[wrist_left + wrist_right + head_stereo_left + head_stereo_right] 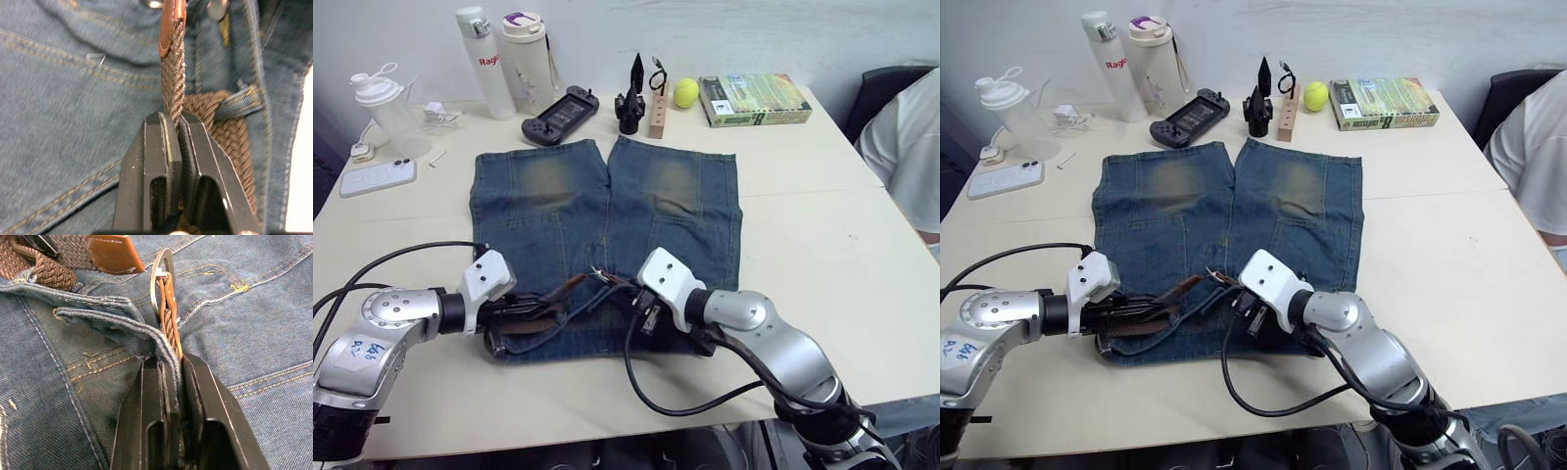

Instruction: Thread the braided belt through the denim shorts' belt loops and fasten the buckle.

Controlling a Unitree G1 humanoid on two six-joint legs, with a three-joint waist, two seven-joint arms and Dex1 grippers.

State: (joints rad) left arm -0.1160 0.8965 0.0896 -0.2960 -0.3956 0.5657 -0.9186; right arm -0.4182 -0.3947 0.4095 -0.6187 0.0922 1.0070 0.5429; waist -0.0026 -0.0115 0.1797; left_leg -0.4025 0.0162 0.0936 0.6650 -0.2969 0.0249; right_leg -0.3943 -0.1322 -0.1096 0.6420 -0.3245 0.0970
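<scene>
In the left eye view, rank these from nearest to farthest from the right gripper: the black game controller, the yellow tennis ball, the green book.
1. Black game controller, far side of the table, left of centre.
2. Yellow tennis ball, far edge, beside the wooden block.
3. Green book, far right corner.

The right gripper sits at the shorts' waistband.

Two silver metal robot arms with white wrist housings, looping black cables, and black two-fingered end effectors; blue handwriting marks the left arm.
</scene>
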